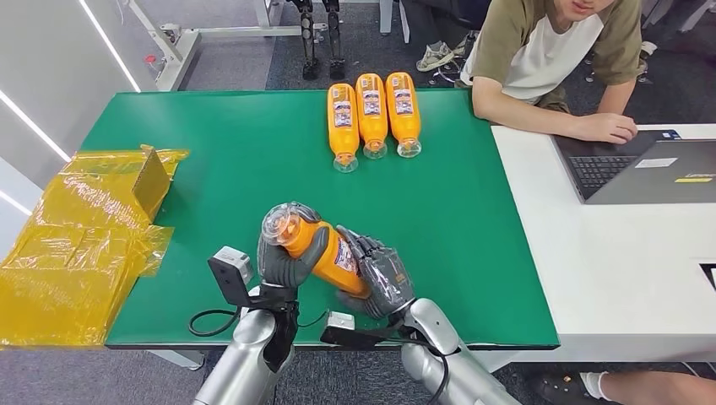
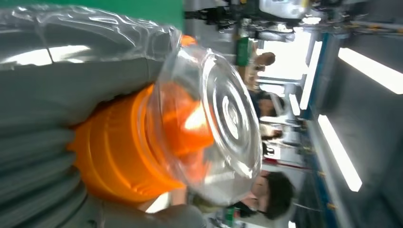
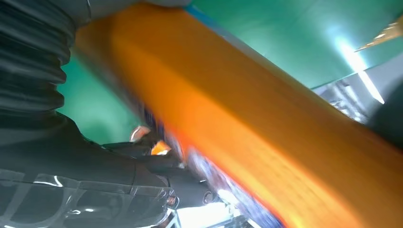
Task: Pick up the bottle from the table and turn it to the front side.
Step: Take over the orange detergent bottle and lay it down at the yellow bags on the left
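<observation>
Both hands are on one bottle, operator: your left hand [image 1: 287, 261] wraps its grey fingers around the upper body of the orange juice bottle [image 1: 325, 249], just below the clear cap [image 1: 279, 226], and your right hand [image 1: 380, 278] cups the lower end from the other side. That bottle is lifted off the green table [image 1: 211, 152], tilted, cap toward the left arm. From the left wrist you see the clear cap [image 2: 214, 123] end-on over orange. From the right wrist the orange body [image 3: 247, 114] runs blurred across the view. Count with me: one bottle held, three more orange bottles [image 1: 372, 114] lying side by side at the far edge. Crumpled yellow bags [image 1: 76, 245] sit left. A person's arm [image 1: 549, 118] rests by one laptop [image 1: 650, 169].
</observation>
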Tool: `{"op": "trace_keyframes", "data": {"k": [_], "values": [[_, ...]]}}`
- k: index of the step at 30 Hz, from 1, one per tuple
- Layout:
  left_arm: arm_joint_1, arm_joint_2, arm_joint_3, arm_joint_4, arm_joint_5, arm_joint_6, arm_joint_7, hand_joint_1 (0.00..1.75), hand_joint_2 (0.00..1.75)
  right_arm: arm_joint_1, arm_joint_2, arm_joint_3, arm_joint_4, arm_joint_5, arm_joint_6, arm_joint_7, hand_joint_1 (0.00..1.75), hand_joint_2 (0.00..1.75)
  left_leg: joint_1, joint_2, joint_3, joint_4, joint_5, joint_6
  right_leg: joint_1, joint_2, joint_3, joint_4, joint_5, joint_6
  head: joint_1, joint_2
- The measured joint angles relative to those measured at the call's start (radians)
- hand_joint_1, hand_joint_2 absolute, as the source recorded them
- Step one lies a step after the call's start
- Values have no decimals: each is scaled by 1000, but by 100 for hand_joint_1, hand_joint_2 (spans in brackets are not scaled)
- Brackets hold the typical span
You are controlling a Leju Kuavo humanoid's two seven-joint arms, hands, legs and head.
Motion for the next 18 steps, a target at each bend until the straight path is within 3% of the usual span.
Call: {"op": "trace_keyframes", "data": {"k": [2, 5, 6, 7, 11, 15, 18], "values": [[2, 0, 0, -19, -35, 85, -2, 175, 175, 19, 11, -5, -17, -45, -63, -31, 0, 175, 0, 0, 0, 0, 0, 0, 0, 0, 0, 0, 0, 0, 0, 0], [15, 6, -6, -132, -129, 463, -10, 175, 175, 74, 38, -34, -85, -129, -126, -100, 0, 175, 0, 0, -1, 0, 0, 0, 0, 0, -1, 0, 0, 0, 0, 0], [20, 9, -8, -172, -169, 567, -11, 175, 175, 96, 48, -47, -114, -154, -129, -120, 0, 175, 0, -1, -1, 0, 0, 0, 0, -1, -1, 0, -1, 0, 0, 0], [24, 11, -5, -201, -226, 608, -11, 175, 175, 114, 55, -60, -139, -174, -129, -134, 0, 175, 1, -2, -1, 0, 0, 0, 0, -2, -1, 0, -1, 0, 0, 0], [49, 13, 70, -308, -602, 647, -10, 175, 175, 198, 87, -101, -234, -229, -130, -164, 0, 175, 0, -1, -1, -1, 0, 0, 0, -1, -1, 0, -1, 0, 0, 0], [65, 14, 221, -387, -926, 649, 14, 175, 175, 264, 104, -127, -320, -267, -130, -174, 0, 175, 0, 0, -1, -1, -1, -1, 0, 0, -1, 0, -1, 0, 0, 0], [49, 21, 344, -419, -1161, 649, 90, 175, 175, 302, 110, -155, -394, -309, -130, -210, 0, 175, 0, 0, -1, -1, -1, -1, 0, 0, 0, 0, -1, 0, 0, 0]]}}
